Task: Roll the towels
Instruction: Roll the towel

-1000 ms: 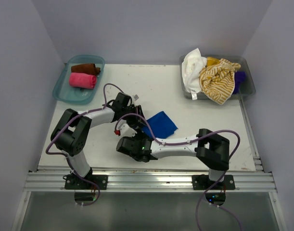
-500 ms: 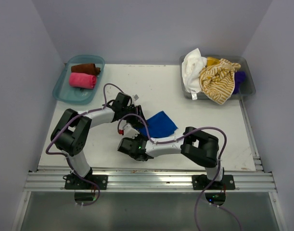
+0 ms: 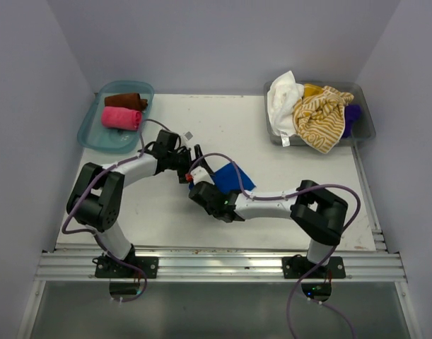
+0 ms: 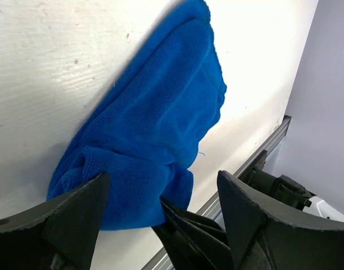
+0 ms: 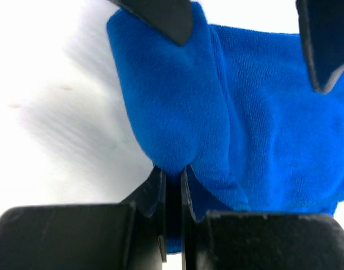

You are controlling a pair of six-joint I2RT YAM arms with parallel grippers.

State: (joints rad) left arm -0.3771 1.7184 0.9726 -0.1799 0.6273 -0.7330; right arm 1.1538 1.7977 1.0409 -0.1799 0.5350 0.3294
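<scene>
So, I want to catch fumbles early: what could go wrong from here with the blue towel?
1. The right claw pinches only a thin fold at the edge of the blue towel; a pull could slip it free, or drag the cloth flat rather than roll it.
2. The left claw stands open over the same end, close beside the right claw; the two could bump if either moves in.

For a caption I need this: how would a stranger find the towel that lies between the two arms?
Start from the white table and go to its middle. There lies the blue towel, loosely folded, pinched by the right gripper. It alone is blue, and it alone is outside the left tray and right tray.
</scene>
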